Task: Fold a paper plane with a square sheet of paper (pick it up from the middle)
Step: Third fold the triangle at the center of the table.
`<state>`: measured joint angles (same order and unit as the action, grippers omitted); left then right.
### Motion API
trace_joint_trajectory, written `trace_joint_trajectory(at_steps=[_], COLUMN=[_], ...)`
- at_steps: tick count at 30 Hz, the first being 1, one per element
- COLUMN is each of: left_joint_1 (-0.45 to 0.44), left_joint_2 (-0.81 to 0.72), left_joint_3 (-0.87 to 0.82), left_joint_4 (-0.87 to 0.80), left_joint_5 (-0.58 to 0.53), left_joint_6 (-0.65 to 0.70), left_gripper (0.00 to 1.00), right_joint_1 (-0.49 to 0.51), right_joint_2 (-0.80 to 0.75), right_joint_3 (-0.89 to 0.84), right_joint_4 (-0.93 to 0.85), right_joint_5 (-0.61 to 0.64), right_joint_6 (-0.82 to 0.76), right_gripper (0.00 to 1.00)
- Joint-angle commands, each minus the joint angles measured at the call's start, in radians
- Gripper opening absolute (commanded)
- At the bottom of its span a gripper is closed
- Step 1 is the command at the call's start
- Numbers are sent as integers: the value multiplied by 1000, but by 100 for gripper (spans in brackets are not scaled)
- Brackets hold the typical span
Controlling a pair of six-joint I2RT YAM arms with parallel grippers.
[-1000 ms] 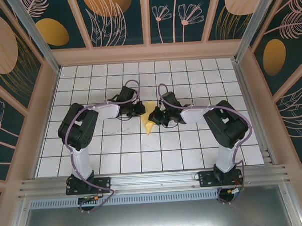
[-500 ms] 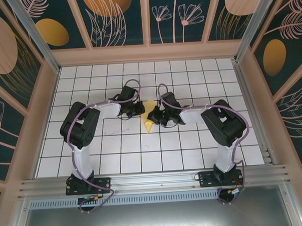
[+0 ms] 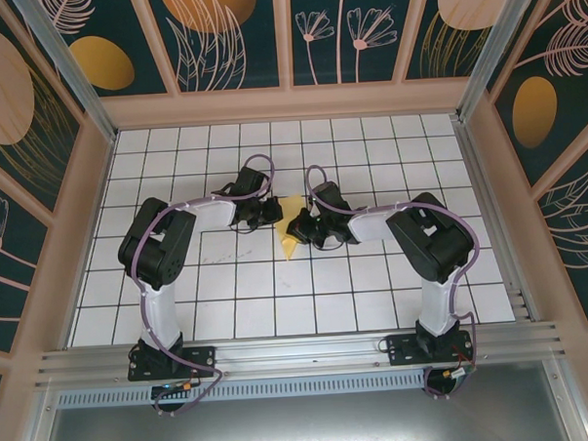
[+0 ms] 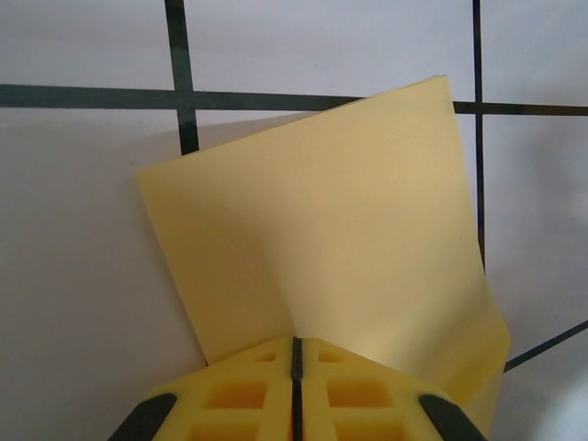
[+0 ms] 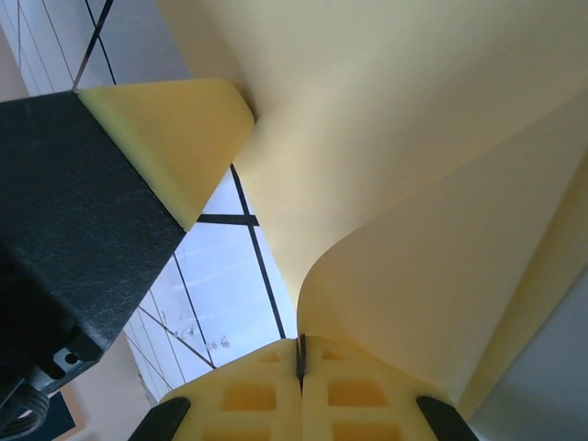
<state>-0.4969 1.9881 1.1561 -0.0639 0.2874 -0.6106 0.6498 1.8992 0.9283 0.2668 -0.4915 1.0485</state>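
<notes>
Left gripper (image 4: 296, 366): jaws slightly open at the edge of the square sheet of paper (image 4: 322, 239). The sheet stands straight ahead of the fingertips as a smooth pale-yellow panel, with one lower corner curling off to the side. Right gripper (image 5: 299, 364): clamped, the paper leaving its fingertips in a soft unsupported curve that bellies ahead of and above them. A yellow fingertip of the left gripper lies just ahead of the right gripper and against the sheet, so the two tools work almost nose to nose. From above, the paper hangs between the two grippers over the middle of the tiled table (image 3: 229, 292), with a pointed end trailing back toward the arm bases. Whether that point touches the tiles cannot be told.

Findings on risk: the right gripper's bite looks shallow and close to the paper's edge, so any pull of that gripper away from the other would likely either tear the thin sheet at the pinch or draw it out of the jaws. The loose curve ahead of the right gripper has no firm crease. If it is pressed down as it lies, the fold may land off the centre line and leave a lopsided plane. With the fingertips this near each other, a small misjudged approach could knock them together and crumple the panel.
</notes>
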Motion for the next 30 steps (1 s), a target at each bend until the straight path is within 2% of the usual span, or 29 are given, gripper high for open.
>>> trace_joint_trajectory(at_steps=[1,30], left_joint_1=[-5,-5], left_joint_2=[32,25], left_joint_3=[1,-25], left_joint_4=[-41,-24], left_joint_5=[9,21], left_joint_6=[-2,-3], left_gripper=[11,11], right_joint_1=[7,7], right_joint_2=[12,45], right_joint_3=[-8,4], right_joint_4=[51,14], right_joint_5=[5,51], right_joint_6=[18,24], right_gripper=[0,0])
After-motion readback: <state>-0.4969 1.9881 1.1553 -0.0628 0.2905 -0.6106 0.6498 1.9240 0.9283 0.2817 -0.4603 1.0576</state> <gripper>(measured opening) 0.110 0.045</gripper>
